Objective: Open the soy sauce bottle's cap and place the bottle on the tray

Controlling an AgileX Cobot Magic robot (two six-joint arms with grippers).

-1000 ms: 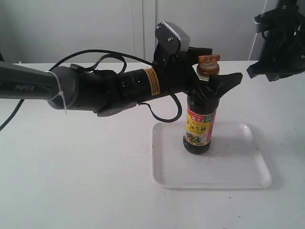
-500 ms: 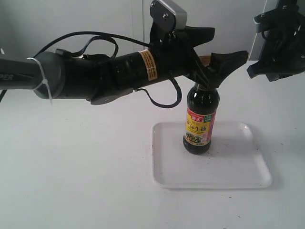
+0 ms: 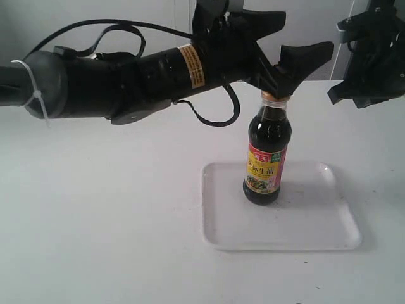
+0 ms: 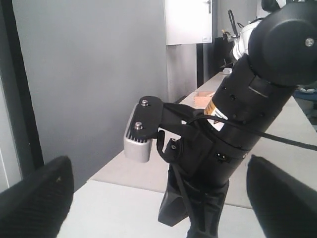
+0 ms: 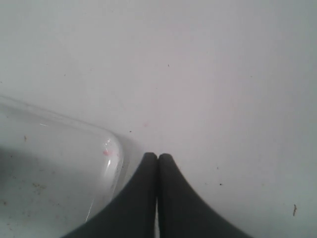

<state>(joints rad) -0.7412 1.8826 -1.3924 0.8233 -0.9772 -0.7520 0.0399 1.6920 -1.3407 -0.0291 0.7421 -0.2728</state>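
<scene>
Currently on record: one left end effector (image 3: 307,33), mine, jaws spread as wide as they go and nothing between them, raised above the worktop (image 3: 101,221), higher than the cap. Its nearer finger (image 3: 297,60) overlaps the top of the bottle in the exterior view, and I cannot tell whether it touches. One right end effector (image 5: 157,159), also mine, fingertips pressed together with nothing clamped, hanging over bare worktop just beside a rounded corner of the tray (image 5: 74,163). One soy sauce bottle (image 3: 267,158), upright, dark liquid up to the neck, its yellow, red and pink label facing the exterior camera. It stands inside the tray's low rim, left of the middle in the exterior view. One cap (image 3: 273,96), orange, showing only as a thin band on the neck under my finger, so whether its lid is flipped up or down cannot be told.
</scene>
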